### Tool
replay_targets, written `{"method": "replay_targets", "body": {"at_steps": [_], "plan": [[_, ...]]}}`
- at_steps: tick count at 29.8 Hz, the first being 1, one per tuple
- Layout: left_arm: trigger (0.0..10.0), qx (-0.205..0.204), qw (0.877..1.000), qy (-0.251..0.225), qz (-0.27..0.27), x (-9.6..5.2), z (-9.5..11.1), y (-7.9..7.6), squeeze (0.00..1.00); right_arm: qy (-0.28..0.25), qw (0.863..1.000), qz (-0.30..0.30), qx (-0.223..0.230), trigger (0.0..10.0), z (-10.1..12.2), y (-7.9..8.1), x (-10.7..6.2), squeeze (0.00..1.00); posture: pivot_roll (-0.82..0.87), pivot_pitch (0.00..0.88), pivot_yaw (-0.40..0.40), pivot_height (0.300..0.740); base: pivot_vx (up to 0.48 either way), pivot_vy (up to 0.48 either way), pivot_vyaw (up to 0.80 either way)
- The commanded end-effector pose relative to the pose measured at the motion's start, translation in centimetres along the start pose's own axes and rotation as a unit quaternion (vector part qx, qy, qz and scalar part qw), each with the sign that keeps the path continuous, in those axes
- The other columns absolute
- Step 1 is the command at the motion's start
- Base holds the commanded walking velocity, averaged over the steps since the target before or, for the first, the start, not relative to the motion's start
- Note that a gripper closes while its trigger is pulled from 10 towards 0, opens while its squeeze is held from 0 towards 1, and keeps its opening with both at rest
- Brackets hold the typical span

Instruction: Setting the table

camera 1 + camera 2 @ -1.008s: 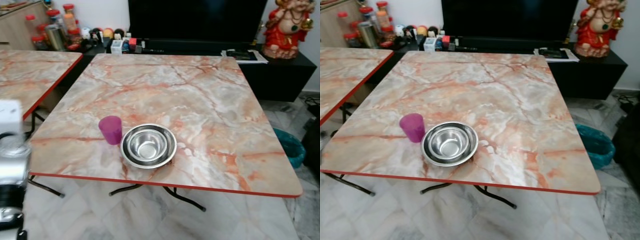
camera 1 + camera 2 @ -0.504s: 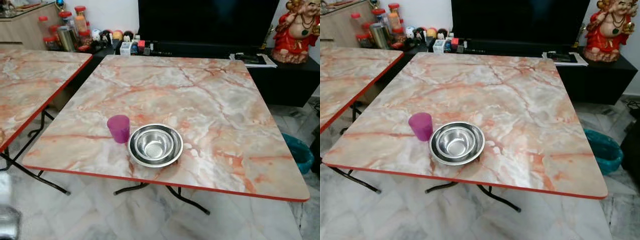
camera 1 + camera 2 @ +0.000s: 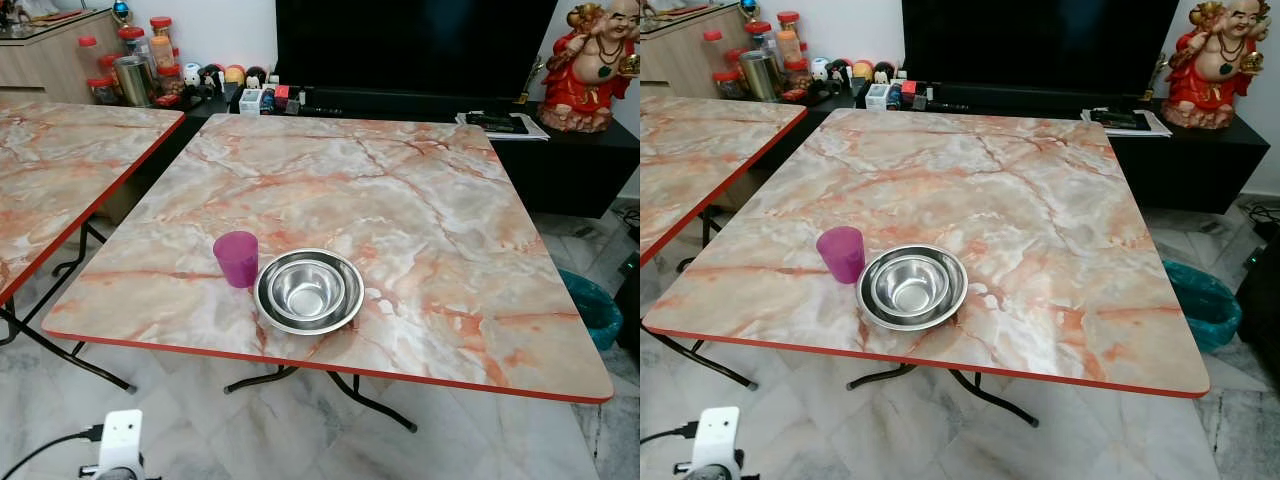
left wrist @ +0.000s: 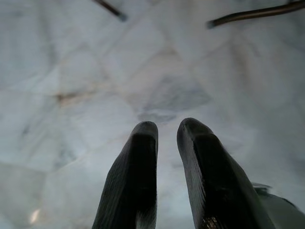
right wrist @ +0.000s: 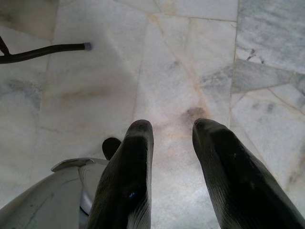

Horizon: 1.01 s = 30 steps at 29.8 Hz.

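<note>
I see the cup (image 3: 236, 258) upright just left of the bowl (image 3: 309, 291), near the table's (image 3: 450, 230) front edge, while the left gripper (image 4: 167, 131) and right gripper (image 5: 171, 129) hang over the floor (image 5: 171, 57), each with fingers slightly apart and holding nothing.

Home living and dining room. Marble-pattern folding worktop (image 3: 400, 200) on a marble-tiled floor (image 3: 300, 440), second worktop (image 3: 60, 160) beside it. Behind: large dark television (image 3: 410, 45) on black cabinet (image 3: 570, 160), red laughing-figure statue (image 3: 597, 65), food jars (image 3: 140, 65).
</note>
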<state>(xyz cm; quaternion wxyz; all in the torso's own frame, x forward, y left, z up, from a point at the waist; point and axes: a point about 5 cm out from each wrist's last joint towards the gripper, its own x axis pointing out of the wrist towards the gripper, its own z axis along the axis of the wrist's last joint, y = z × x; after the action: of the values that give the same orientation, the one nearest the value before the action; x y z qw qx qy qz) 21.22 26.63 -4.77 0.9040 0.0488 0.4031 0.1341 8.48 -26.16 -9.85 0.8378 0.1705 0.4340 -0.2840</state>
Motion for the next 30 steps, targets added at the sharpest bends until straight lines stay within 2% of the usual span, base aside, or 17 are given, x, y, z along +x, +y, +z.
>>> {"method": "replay_targets", "body": {"at_steps": [1, 7, 17, 23, 27, 30], "plan": [[10.0, 0.0, 1.0, 0.004, -0.012, 0.0, -0.4, -0.2, 0.0, -0.003, 1.0, -0.004, 0.002, 10.0, 0.0, -0.2, 0.0, 0.0, 0.03, 0.059, -0.018, 0.74, 0.0, 0.0, 0.0], [10.0, -0.02, 1.0, 0.014, -0.006, -0.2, -1.4, -0.2, 0.0, -0.004, 1.0, -0.006, 0.004, 10.0, 0.0, -0.3, -0.1, 0.0, 0.02, 0.054, -0.014, 0.74, 0.0, 0.0, 0.0], [10.0, -0.028, 0.999, 0.026, -0.009, -0.3, -2.3, -0.5, 0.0, -0.004, 1.0, -0.008, 0.001, 10.0, -0.1, -0.6, -0.1, 0.0, 0.01, 0.038, -0.015, 0.74, 0.0, 0.0, 0.0], [10.0, -0.025, 0.999, 0.024, -0.013, -0.4, -2.4, -0.7, 0.0, -0.002, 1.0, -0.008, -0.001, 10.0, -0.2, -0.7, -0.2, 0.0, 0.01, 0.034, -0.016, 0.74, 0.0, 0.0, 0.0], [10.0, -0.041, 0.999, 0.024, -0.007, -0.4, -2.4, -0.7, 0.0, -0.003, 1.0, -0.007, -0.002, 10.0, -0.1, -0.7, -0.2, 0.0, 0.01, 0.042, -0.02, 0.74, 0.0, 0.0, 0.0], [10.0, -0.034, 0.999, 0.024, -0.011, -0.4, -2.4, -0.8, 0.0, -0.003, 1.0, -0.007, -0.002, 10.0, -0.1, -0.7, -0.2, 0.0, 0.01, 0.05, -0.022, 0.74, 0.0, 0.0, 0.0]]}}
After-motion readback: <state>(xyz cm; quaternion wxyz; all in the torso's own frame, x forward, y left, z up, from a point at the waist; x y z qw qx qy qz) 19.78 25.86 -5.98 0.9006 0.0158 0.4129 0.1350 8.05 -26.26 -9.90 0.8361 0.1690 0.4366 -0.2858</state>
